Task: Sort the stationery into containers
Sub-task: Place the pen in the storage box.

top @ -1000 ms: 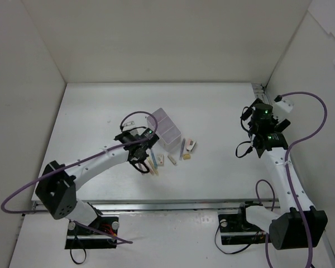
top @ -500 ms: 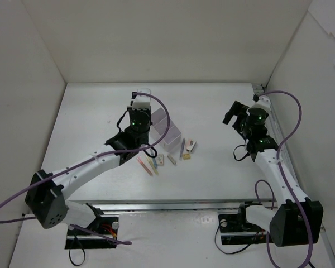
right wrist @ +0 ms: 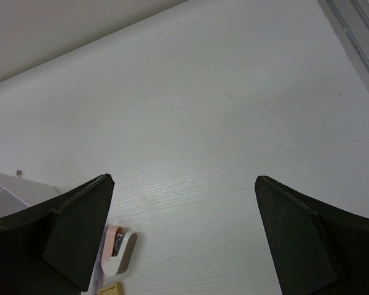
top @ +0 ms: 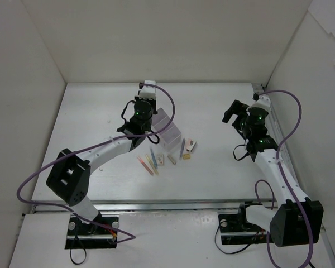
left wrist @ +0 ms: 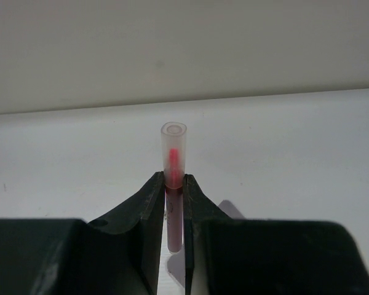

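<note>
Left gripper (left wrist: 175,182) pinches a pink pen (left wrist: 173,140) near the box (top: 168,132); a slip could drop it outside; right gripper (right wrist: 184,212) gapes empty

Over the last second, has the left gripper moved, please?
Yes. In the top view the left gripper, shut on a pink pen, has gone from the loose pens toward the back wall, beside the box.

Left arm (top: 106,151) runs from 7 o'clock to centre, left gripper (left wrist: 174,179) pointing 12 o'clock, jaws clamped on pen (left wrist: 173,138). Right arm (top: 276,167) stands at 3 o'clock, right gripper (right wrist: 181,184) aimed 10 o'clock, jaws spread wide.
</note>
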Controlling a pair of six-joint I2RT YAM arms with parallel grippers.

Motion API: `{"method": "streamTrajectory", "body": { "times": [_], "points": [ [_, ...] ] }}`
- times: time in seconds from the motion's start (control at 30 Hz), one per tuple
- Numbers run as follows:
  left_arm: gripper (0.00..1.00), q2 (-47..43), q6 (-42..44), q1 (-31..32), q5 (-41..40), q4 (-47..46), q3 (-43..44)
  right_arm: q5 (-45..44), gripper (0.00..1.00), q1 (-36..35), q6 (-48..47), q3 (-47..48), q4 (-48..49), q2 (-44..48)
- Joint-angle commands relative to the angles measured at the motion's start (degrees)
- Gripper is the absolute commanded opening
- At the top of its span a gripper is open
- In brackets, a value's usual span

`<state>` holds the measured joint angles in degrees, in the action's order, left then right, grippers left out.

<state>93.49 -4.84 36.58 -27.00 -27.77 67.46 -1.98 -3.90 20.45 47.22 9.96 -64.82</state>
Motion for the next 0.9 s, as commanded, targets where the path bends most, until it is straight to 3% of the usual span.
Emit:
{"method": "streamTrajectory", "body": {
  "times": [0.0, 0.23, 0.47, 0.53, 0.57, 0.63, 0.67, 0.7, 0.83, 0.87],
  "points": [
    [0.00, -0.2, -1.9, 0.0, 3.6, -7.8, 2.8, -1.7, 0.98, -0.4, -0.8, 0.8, 3.8, 0.2],
    [0.00, 6.6, -3.8, -0.5, 2.6, -8.7, 5.5, -2.3, 0.98, -0.5, -0.8, 1.5, 3.3, 0.0],
    [0.03, 7.2, -7.3, -0.5, 3.4, -11.7, 1.9, -2.9, 0.98, -0.6, -0.7, 1.4, 3.2, -0.4],
    [0.13, 7.5, -7.5, -0.5, 3.3, -11.3, 1.9, -2.5, 0.98, -0.5, -0.7, 1.7, 3.0, -1.1],
    [0.27, 7.3, -8.0, -0.5, 3.3, -9.9, 2.1, -2.2, 0.98, -0.6, -0.7, 2.0, 2.5, -1.3],
    [0.35, 6.6, -8.6, -0.5, 3.5, -9.5, 1.9, -1.7, 0.98, -0.5, -0.5, 2.1, 2.4, -1.6],
    [0.52, 6.1, -8.9, -0.5, 3.5, -9.4, 1.6, -1.5, 0.98, -0.7, -0.3, 1.9, 2.4, -1.5],
    [0.60, 5.4, -8.9, -0.5, 3.7, -9.5, 1.4, -1.5, 0.98, -0.5, -0.2, 1.7, 2.7, -1.2],
    [0.81, 2.5, -9.7, -0.5, 4.2, -9.2, -1.1, -1.5, 0.98, -0.9, 0.6, 1.9, 2.3, -1.3],
    [0.98, 1.8, -10.1, -0.5, 4.2, -8.5, -1.6, -2.3, 0.98, -1.6, 0.6, 2.3, 1.1, -1.5]
  ]
}}
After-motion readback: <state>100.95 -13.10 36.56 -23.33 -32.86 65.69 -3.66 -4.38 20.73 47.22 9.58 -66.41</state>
